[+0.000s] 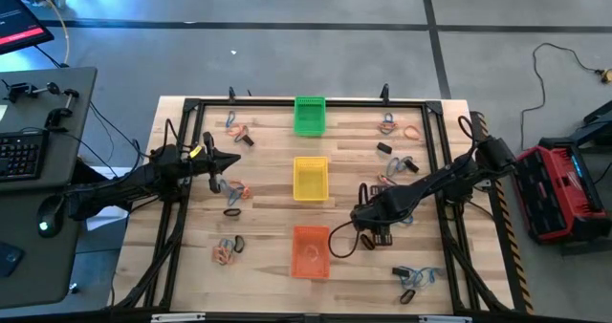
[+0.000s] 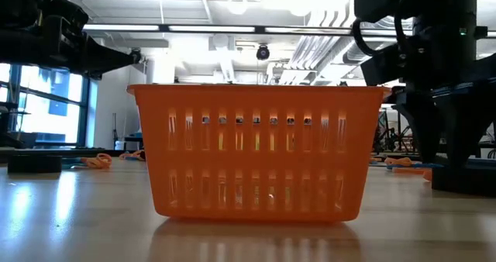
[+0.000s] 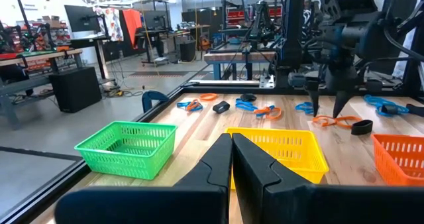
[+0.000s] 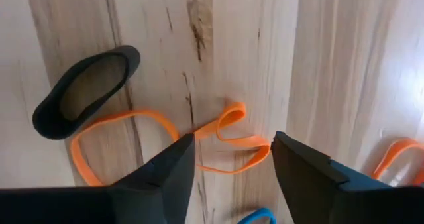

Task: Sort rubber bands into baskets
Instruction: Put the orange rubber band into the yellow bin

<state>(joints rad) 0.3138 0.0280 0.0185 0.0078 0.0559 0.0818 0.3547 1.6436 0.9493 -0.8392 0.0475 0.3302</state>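
Note:
Three baskets stand in a row down the table's middle: green (image 1: 309, 115) far, yellow (image 1: 310, 178) middle, orange (image 1: 310, 250) near. My right gripper (image 1: 367, 212) points down, right of the gap between the yellow and orange baskets. It is open, its fingers on either side of a twisted orange rubber band (image 4: 232, 139) that lies on the wood. A black band (image 4: 85, 93) and another orange loop (image 4: 112, 139) lie beside it. My left gripper (image 1: 232, 161) is shut and empty above the table's left part, pointing toward the baskets (image 3: 232, 159).
Small heaps of orange, blue and black bands lie at the far left (image 1: 237, 130), middle left (image 1: 235, 191), near left (image 1: 228, 250), far right (image 1: 397, 125), middle right (image 1: 396, 166) and near right (image 1: 417, 277). A black frame (image 1: 191, 105) runs around the table.

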